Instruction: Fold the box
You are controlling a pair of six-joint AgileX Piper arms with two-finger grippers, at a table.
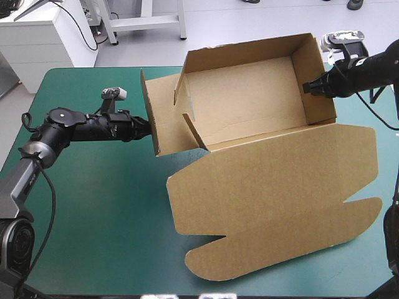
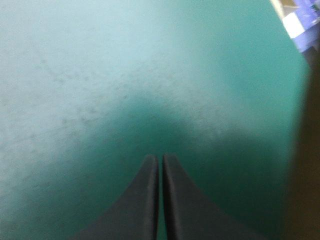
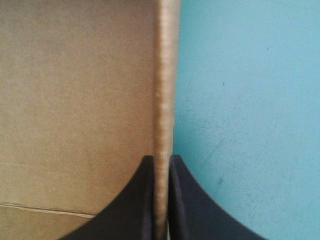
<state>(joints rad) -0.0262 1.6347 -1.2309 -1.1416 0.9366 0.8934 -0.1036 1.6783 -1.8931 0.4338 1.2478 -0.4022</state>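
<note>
The box [image 1: 274, 187] lies on the counter [image 1: 93, 205], right of its middle. Its open tray [image 1: 243, 99] sits near the far edge. The lid [image 1: 274, 212] lies flat in front of the tray and stretches toward the near edge and the right edge. A side flap [image 1: 165, 115] stands at the tray's left end. The left claw [image 1: 148, 126] is just left of that flap, at its outer face, above the counter's left half. The right claw [image 1: 307, 88] is at the tray's right wall [image 1: 318, 106]. The wall's rim runs between its fingers, with the tray's inside on one side and the counter on the other.
</note>
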